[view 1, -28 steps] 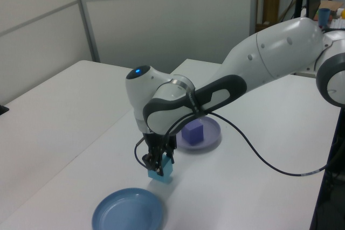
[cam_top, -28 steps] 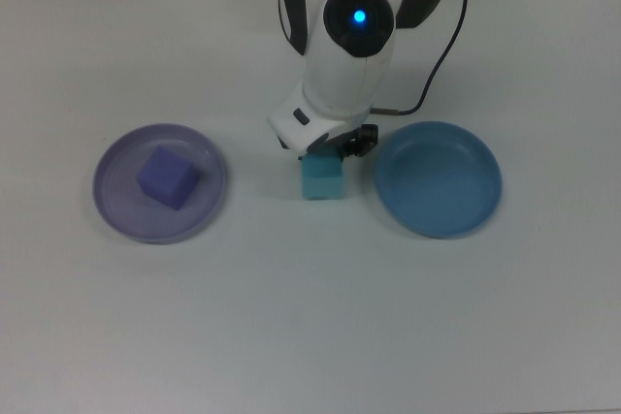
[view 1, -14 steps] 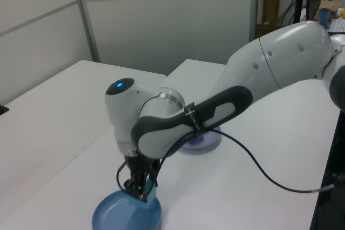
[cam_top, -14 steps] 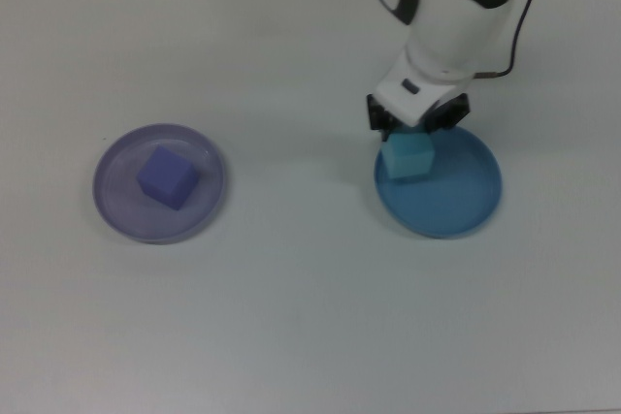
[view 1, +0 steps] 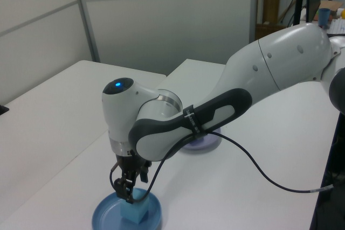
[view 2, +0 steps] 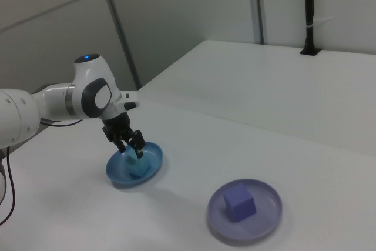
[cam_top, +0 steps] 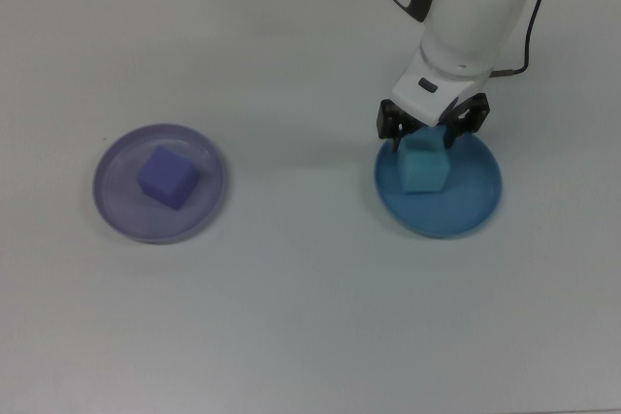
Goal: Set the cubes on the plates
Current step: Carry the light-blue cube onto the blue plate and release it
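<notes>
A white desk [cam_top: 310,317] holds two round plates set well apart. In the top view, a pale purple plate [cam_top: 116,210] sits toward the top view's left, and a purple cube [cam_top: 168,177] rests flat inside it, near its middle. Nothing touches that cube, so this half of the job looks finished.

Toward the top view's right sits a blue plate [cam_top: 475,210]. A light teal cube [cam_top: 424,163] is dropping into it, in the half nearer the robot arm [cam_top: 471,7]. The left view shows the same cube [view 1: 133,212] still in the air just above the plate's floor.

The white arm reaches down over the blue plate from the far edge of the desk. Its tool [cam_top: 433,126] hangs just above the teal cube. The two dark fingers are spread apart, one on each side of the cube's upper edge, and they do not appear to pinch it. In the right view the tool [view 2: 130,144] also shows its fingers parted above the blue plate.

As far as can be judged, the purple cube now lies on a plate and the teal one is still falling onto the other, each to the plate closest to its own colour. The teal cube seems released. What seems left is for the cube to land and the arm to lift clear of the blue plate without nudging the cube.
</notes>
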Robot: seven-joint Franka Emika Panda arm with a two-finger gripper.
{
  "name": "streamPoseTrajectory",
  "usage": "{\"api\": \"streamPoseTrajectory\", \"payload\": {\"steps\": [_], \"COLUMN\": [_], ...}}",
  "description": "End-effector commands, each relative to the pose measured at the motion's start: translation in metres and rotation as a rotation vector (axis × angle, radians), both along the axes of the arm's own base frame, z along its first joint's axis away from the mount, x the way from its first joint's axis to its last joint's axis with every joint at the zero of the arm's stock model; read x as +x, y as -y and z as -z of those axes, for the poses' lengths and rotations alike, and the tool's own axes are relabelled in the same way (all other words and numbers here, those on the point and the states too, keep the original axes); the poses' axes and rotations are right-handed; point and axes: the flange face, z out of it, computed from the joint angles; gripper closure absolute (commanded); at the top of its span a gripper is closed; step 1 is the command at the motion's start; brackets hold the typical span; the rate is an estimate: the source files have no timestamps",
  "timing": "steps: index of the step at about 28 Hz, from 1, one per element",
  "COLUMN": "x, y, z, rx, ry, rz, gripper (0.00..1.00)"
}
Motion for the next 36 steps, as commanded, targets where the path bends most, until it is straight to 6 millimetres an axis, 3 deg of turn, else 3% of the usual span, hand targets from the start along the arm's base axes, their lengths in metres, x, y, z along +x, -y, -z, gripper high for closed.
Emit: {"api": "streamPoseTrajectory", "payload": {"steps": [1, 5, 8, 9, 15, 19, 20, 25, 36], "x": [0.001, -0.010, -0.018, -0.021, -0.034, -0.038, -0.040, -0.040, -0.037], "y": [0.000, 0.010, 0.029, 0.050, 0.130, 0.161, 0.179, 0.215, 0.227], "z": [-0.031, -0.060, -0.090, -0.110, -0.169, -0.179, -0.181, -0.176, -0.183], "rx": [0.013, -0.001, -0.003, -0.001, -0.003, -0.028, -0.038, -0.037, -0.040], "ry": [0.035, 0.016, 0.001, -0.010, -0.028, -0.052, -0.074, -0.131, -0.093], "rz": [-0.025, -0.017, 0.008, 0.037, 0.149, 0.171, 0.148, 0.147, 0.167], "gripper": [0.00, 0.00, 0.00, 0.00, 0.00, 0.00, 0.00, 0.00, 0.00]}}
